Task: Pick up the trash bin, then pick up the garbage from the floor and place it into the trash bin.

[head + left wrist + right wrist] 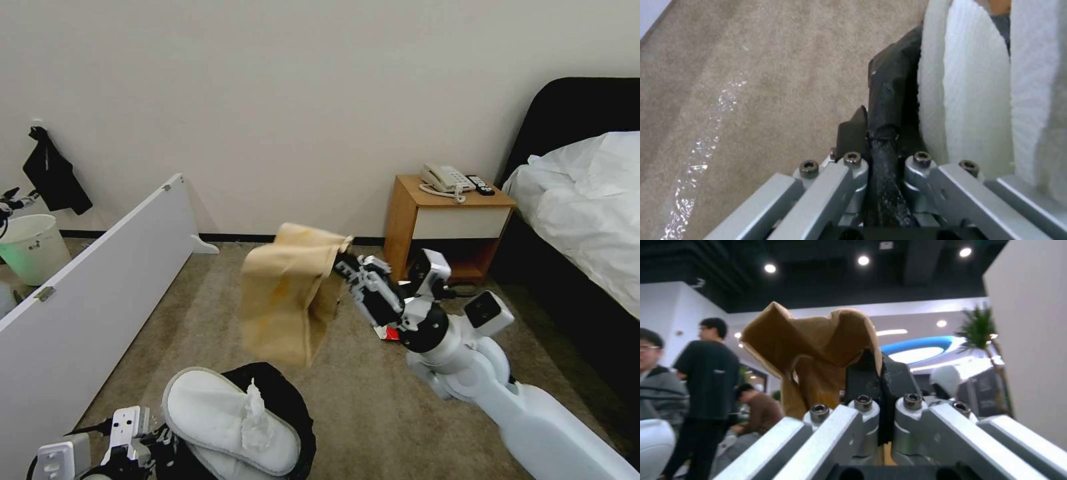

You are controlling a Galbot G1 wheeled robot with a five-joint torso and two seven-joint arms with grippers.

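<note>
My right gripper is shut on the top edge of the brown paper bag, which hangs in the air above the floor, beyond the trash bin. The right wrist view shows the gripper pinching the bag. The trash bin, lined with a black bag, is at the bottom of the head view. It holds two white slippers and a crumpled tissue. My left gripper is shut on the bin's black-lined rim, next to the slippers. A red-and-white wrapper lies on the carpet, partly behind my right arm.
A long white panel leans along the left. Behind it stand a greenish white bucket and a black cloth on the wall. A wooden nightstand with a phone and a bed take up the right.
</note>
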